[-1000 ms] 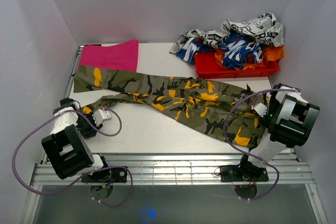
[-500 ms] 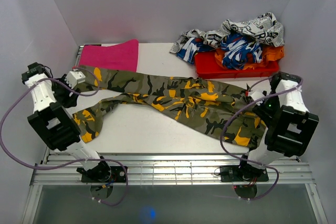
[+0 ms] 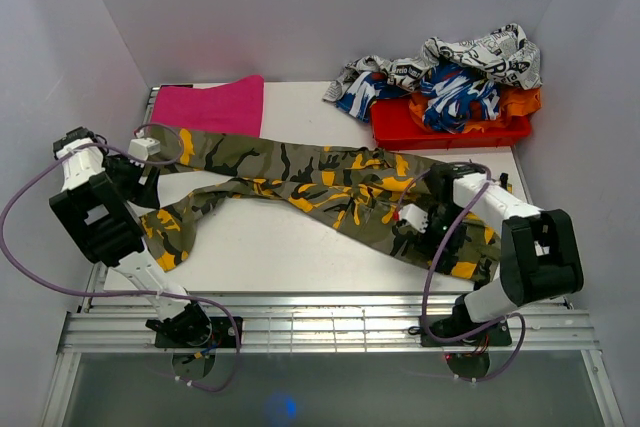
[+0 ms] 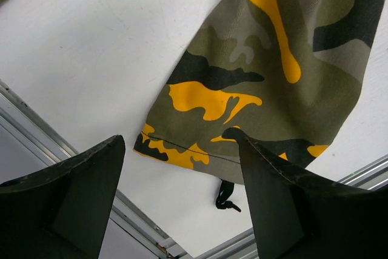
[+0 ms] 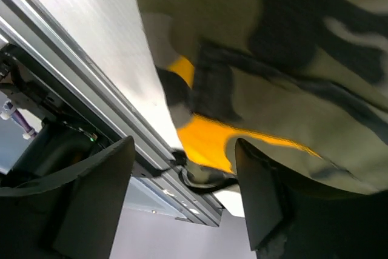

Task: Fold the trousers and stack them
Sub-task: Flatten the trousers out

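The camouflage trousers (image 3: pixel 330 182) lie spread across the table, waist at the right and two legs reaching left. My left gripper (image 3: pixel 140 185) is open and empty at the left edge, between the two leg ends. In the left wrist view it (image 4: pixel 179 141) hovers over the lower leg's cuff (image 4: pixel 200 144), where a black cord (image 4: pixel 225 195) sticks out. My right gripper (image 3: pixel 428 230) is open low over the waist part near the front right. In the right wrist view it (image 5: pixel 182 144) frames blurred cloth (image 5: pixel 291 89) and the table's front rail.
A pink cloth (image 3: pixel 215 107) lies at the back left. A red tray (image 3: pixel 400 132) at the back right holds a pile with a newsprint garment (image 3: pixel 485 52), a blue-and-white garment (image 3: pixel 455 87) and orange cloth (image 3: pixel 522 102). White walls enclose the table; a metal rail (image 3: pixel 300 307) runs along the front.
The left arm has swung from the front left to the left edge; the lower leg now lies spread toward the front. The right arm has moved from the right edge inward over the waist.
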### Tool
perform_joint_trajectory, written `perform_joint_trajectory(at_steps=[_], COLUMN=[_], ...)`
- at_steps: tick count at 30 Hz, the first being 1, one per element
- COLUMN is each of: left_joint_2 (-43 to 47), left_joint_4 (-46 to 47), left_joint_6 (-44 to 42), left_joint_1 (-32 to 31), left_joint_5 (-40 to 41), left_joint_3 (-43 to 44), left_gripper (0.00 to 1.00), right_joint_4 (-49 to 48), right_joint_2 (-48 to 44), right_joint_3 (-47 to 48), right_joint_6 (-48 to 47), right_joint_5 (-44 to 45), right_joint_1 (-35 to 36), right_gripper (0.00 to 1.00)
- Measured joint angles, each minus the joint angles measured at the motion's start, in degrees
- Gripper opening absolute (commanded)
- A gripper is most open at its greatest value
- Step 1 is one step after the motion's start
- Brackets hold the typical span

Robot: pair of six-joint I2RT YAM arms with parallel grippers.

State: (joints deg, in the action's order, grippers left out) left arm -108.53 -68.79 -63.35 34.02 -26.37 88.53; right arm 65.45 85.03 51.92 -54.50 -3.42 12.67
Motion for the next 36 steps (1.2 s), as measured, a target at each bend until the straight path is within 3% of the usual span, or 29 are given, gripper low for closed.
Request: perform_joint_trajectory(at_steps=[5, 10, 18, 19, 22, 23, 24, 26, 27, 30, 36], left_joint_2=[-0.02, -0.24, -2.08, -1.44, -0.20, -0.02, 0.02, 0.02, -0.07, -1.95, -6.58], left_joint_4=[1.57, 3.74, 11.45, 12.31, 15.63, 16.74, 17.64, 17.88, 17.55, 15.50, 12.66], left_joint_6=[-0.26, -1.36, -4.37, -4.33, -5.57, -5.66, -5.53, -4.94, -4.50, -2.62, 2.71], left_joint_1=[0.00, 0.00, 0.00, -0.07, -0.28, -0.35, -0.37, -0.37, -0.37, -0.37, -0.83], left_joint_5=[2.01, 3.93, 9.07, 9.77, 11.15, 11.63, 12.04, 12.15, 12.07, 10.75, 2.19], left_joint_3=[-1.53, -1.70, -12.00, -12.68, -15.13, -15.50, -15.67, -15.52, -15.26, -11.54, 4.63], left_gripper=[0.87, 0.86, 0.81, 0.78, 0.56, 0.43, 0.36, 0.20, 0.00, 0.00, 0.00], right_joint_4=[-5.92, -8.98, -10.71, -10.86, -11.39, -11.63, -11.76, -12.13, -12.55, -13.14, -13.20], right_joint_2=[2.23, 2.78, 3.93, 3.93, 3.93, 3.89, 3.80, 3.45, 3.19, 2.97, 3.08], right_joint_3=[-8.00, -11.30, -11.76, -11.74, -11.56, -11.50, -11.43, -11.28, -11.08, -10.10, -5.70], right_joint_6=[2.97, 4.52, 4.98, 4.90, 4.13, 3.67, 3.06, 1.97, 1.14, -1.11, -4.68], right_joint_5=[5.38, 14.82, 19.63, 19.85, 20.48, 20.76, 20.92, 21.20, 21.42, 21.77, 20.55], right_joint_1=[4.57, 4.96, 4.31, 4.07, 2.78, 2.12, 1.31, -0.85, -2.56, -6.69, -13.68], right_gripper=[0.67, 0.37, 0.27, 0.25, 0.17, 0.14, 0.08, 0.08, 0.08, 0.08, 0.08])
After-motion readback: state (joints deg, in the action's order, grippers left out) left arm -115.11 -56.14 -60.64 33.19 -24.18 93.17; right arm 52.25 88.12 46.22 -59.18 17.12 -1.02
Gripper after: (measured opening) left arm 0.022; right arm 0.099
